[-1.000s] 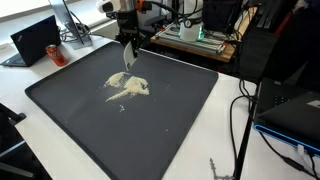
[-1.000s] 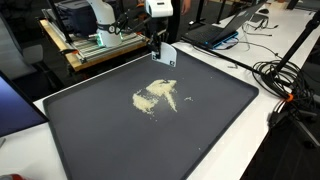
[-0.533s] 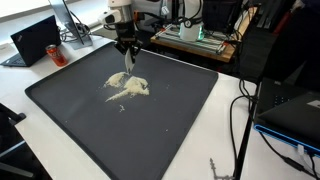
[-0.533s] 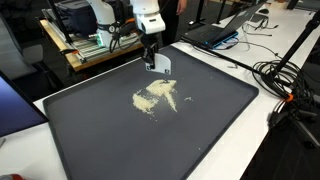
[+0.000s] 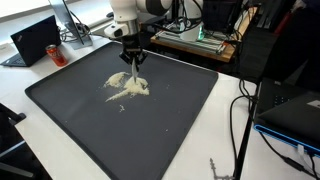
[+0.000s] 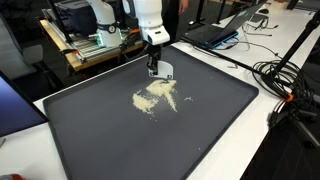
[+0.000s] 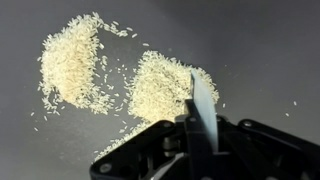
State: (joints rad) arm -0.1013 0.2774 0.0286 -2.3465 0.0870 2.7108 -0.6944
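A: What does the black Robotiq gripper (image 5: 132, 58) have between its fingers?

B: Its jaws are clamped shut on a thin pale flat scraper blade (image 7: 203, 105), which the wrist view shows edge-on, sticking out from between the fingers

A: And where is the loose pale uncooked rice (image 5: 128, 88)?

B: It lies scattered on the dark grey rectangular mat (image 5: 160, 130), a little toward 11 o'clock of the mat's middle. In the wrist view it splits into two heaps: the smaller (image 7: 70, 65) sits at 9 o'clock of the larger (image 7: 160, 85), with stray grains between them

A: How does the blade stand to the rice?

B: In both exterior views the gripper (image 6: 153, 62) hangs at 12 o'clock of the rice (image 6: 155, 95), with the blade (image 6: 165, 71) pointing down just beside the near grains. In the wrist view the blade's tip is over the 2 o'clock part of the larger heap. Whether the blade touches the mat cannot be told

A: Anything else nearby?

B: A black open laptop (image 5: 35, 40) rests off the mat, at its 10 o'clock corner
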